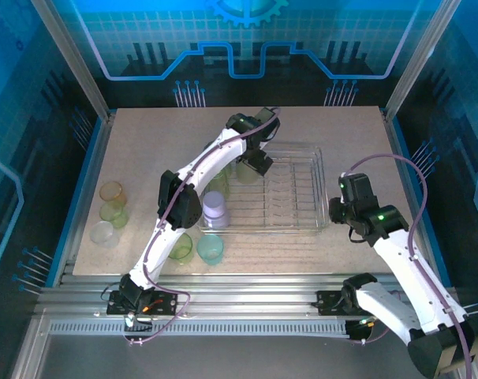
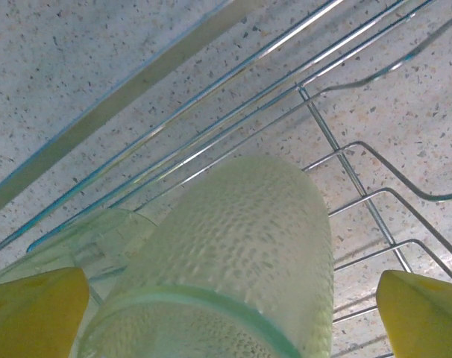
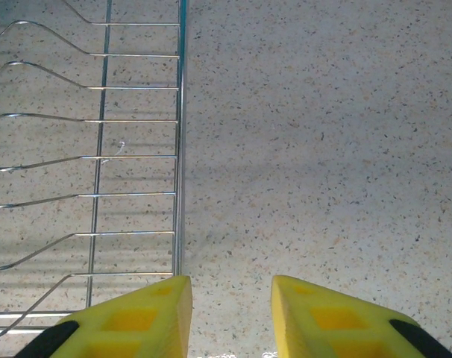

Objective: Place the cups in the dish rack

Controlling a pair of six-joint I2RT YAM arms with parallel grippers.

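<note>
A pebbled cup (image 2: 241,253) lies in the rack (image 2: 338,149), at its far-left corner, left claw (image 2: 232,302) spread open astride it. Light, stiff, likely slick plastic: best pinched across the wall near the rim. The right claw (image 3: 230,313) gapes empty beside the rack

Bright wire, pebbled plastic, matt speckled tabletop

The dish rack (image 3: 180,149) is thin polished metal wire that catches the light, and it lies on a table (image 3: 323,149) whose top is matt, speckled and stone-like. The pale green cup (image 2: 248,239) is translucent plastic, with a pebbled wall and a smooth, glossy rim. Near the table's left edge the tan cup (image 1: 111,192) also looks translucent, while the lavender cup (image 1: 215,209) at the rack's near left corner looks milkier. The right gripper (image 3: 230,317) has fingers (image 3: 148,321) of matt yellow plastic.
</note>
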